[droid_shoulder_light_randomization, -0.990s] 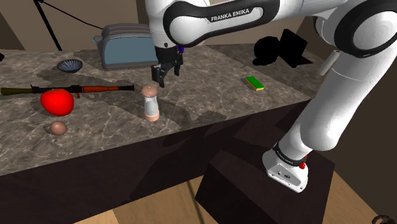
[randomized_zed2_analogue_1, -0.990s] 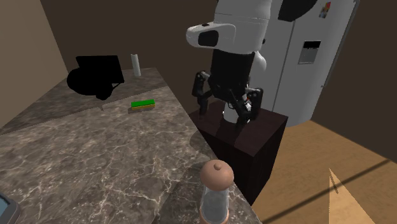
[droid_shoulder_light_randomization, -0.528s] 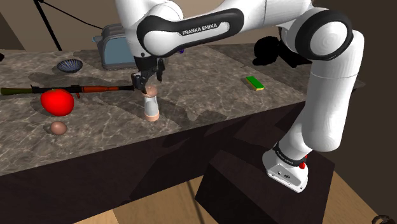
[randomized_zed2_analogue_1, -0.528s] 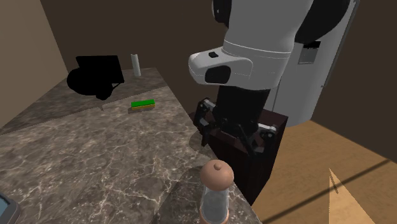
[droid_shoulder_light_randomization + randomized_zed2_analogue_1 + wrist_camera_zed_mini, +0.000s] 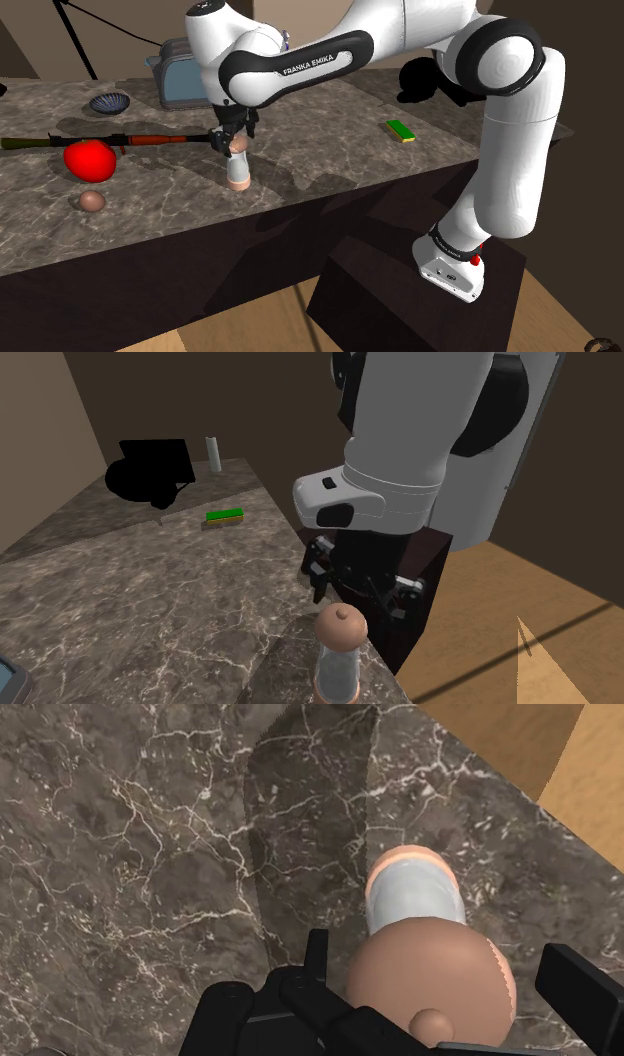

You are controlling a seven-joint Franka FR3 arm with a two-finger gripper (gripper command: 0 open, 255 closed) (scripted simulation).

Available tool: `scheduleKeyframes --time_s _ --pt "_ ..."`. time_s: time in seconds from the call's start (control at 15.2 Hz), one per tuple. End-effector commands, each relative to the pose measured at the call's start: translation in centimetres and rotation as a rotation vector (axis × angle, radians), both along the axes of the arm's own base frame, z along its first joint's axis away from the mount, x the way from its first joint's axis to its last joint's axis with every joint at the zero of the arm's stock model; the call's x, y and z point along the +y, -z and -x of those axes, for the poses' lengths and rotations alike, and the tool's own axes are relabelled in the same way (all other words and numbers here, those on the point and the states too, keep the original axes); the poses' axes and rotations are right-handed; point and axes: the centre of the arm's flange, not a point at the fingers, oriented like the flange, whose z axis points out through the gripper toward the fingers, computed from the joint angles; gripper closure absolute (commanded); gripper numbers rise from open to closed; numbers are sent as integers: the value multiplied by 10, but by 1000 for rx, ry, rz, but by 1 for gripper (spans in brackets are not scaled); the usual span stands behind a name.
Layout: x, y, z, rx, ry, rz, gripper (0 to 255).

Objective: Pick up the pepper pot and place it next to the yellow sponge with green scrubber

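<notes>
Over the last sec the gripper (image 5: 231, 140) has come across and down. It was above and off to the shoulder view's right of the pepper pot (image 5: 237, 166); now it sits right at the pot's top, w/ the rounded brown cap btwn its two black fingers (image 5: 316, 960). The jaws stand apart. In the wrist view there is a sliver of counter on each side of the cap, so it looks like no contact yet, i.e. nothing is gripped.

The pot itself hasn't shifted. It stands upright near the front edge of the dark marble counter (image 5: 330, 150), pale body w/ a brown cap and base. The sponge (image 5: 401, 130), green on top w/ a yellow edge, also lies where it was, well apart from the pot toward the shoulder view's right, near the black shape at the counter's far end.

What this means: the approach looks done and the arm is set for the grasp. Prob. next step is closing on the cap or neck, maybe after dropping a bit lower, since the cap is round and could slip out of a high pinch. The lift and carry to the sponge are not yet begun.

The red lump (image 5: 90, 160), small brown egg-like thing (image 5: 91, 201) and toaster (image 5: 195, 72) sit on the other side, away from the likely path.
</notes>
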Motion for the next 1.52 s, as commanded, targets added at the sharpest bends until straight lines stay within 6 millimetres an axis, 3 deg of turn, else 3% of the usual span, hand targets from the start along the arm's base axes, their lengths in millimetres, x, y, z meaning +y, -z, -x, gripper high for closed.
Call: scheduleKeyframes --time_s 0.0,0.33,0.4,0.99,1.45 --pt "0 2 0 0 0 0 0" --pt "0 2 0 0 0 0 0" --pt "0 2 0 0 0 0 255" --pt "0 2 0 0 0 0 255" --pt "0 -35 0 0 0 0 255"
